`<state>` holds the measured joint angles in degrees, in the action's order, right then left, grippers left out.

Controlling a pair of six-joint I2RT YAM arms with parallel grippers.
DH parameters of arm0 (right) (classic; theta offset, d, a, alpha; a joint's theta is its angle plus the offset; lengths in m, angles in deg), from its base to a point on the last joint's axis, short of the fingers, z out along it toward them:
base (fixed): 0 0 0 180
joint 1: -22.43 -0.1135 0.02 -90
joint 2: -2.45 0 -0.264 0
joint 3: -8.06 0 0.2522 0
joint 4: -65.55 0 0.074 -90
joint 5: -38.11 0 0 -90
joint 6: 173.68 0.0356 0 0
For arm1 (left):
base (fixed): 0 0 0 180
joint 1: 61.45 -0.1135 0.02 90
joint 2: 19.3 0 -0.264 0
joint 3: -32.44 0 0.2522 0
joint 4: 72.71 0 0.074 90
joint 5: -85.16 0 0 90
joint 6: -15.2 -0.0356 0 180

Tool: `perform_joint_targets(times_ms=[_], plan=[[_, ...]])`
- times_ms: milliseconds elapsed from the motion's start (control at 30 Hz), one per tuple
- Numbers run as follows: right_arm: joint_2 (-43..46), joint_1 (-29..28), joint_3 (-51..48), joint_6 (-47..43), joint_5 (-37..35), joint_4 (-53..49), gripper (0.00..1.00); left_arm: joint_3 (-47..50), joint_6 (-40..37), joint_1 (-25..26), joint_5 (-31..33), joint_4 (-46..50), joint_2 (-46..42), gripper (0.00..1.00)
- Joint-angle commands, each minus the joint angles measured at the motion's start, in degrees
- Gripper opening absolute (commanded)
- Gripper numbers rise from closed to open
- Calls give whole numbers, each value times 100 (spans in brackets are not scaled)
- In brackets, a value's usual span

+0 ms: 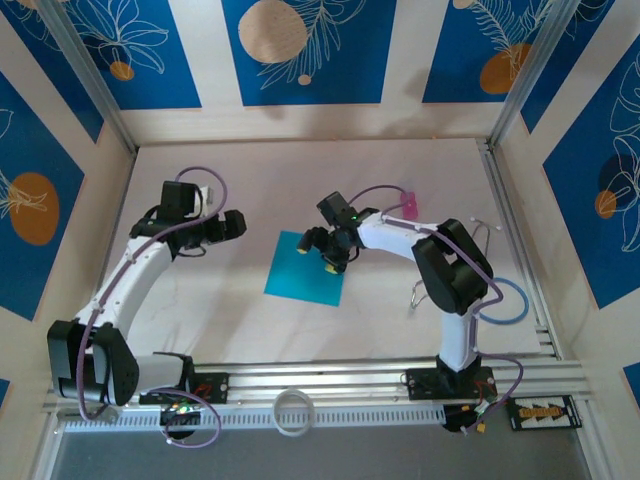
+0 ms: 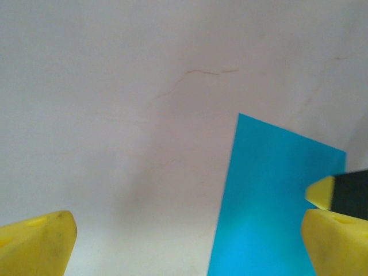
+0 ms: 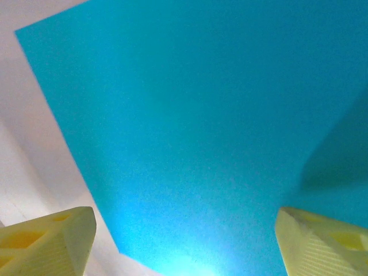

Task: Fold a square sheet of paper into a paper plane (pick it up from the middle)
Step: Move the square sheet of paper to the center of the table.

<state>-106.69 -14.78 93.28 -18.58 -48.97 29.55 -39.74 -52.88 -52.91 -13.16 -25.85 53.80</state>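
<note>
The square sheet of paper (image 1: 300, 275) is cyan-blue and lies flat and uncreased on the pale table, between the two arms. No paper plane is in view. My right gripper (image 1: 316, 258) hovers over the sheet's far right part, open, with both yellow fingers pointing down. In the right wrist view the sheet (image 3: 201, 115) spreads under the open gripper (image 3: 187, 247), with nothing between the fingertips. My left gripper (image 1: 240, 225) is open, just left of the sheet's far corner. In the left wrist view the gripper (image 2: 187, 247) stands over bare table, with the sheet (image 2: 270, 201) at its right finger.
A tiny pink object (image 1: 408, 203) lies behind the right arm. A white ring (image 1: 293, 412) sits near the front rail (image 1: 400, 378). Walls with dark blue leaf-patterned panels (image 1: 305, 50) enclose the table on three sides. One yellow fingertip (image 2: 321, 192) of the right gripper shows in the left wrist view.
</note>
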Motion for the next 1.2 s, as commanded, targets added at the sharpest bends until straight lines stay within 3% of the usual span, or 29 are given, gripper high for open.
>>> perform_joint_targets(times_ms=[0, 100, 267, 333, 433, 600, 867, 1167], plan=[[672, -15, -98, -298, -383, -123, 86, -398, -163, 30, 581, 520, 57, 100], [1122, -5, -148, -565, -1210, -668, 90, -368, -346, 24, 405, 402, 62, 100], [1935, 8, -361, -799, -2216, -1195, 100, -206, -133, 16, -615, -79, 325, 100], [2248, 63, -591, -783, -2326, -1129, 99, -177, 42, 20, -1152, -330, 515, 100], [2615, 351, -1148, -744, -1854, -656, 99, -195, 461, 106, -1577, -633, 821, 100], [2767, 1150, -2046, -544, -136, 332, 99, -368, 802, 535, -1476, -649, 1260, 94], [2730, 1435, -2353, -820, -92, 248, 98, -1130, 704, 1831, 4, 559, 2133, 95], [2963, 1604, -2703, -986, -341, 220, 98, -2238, 782, 2684, 478, 1238, 3179, 90]])
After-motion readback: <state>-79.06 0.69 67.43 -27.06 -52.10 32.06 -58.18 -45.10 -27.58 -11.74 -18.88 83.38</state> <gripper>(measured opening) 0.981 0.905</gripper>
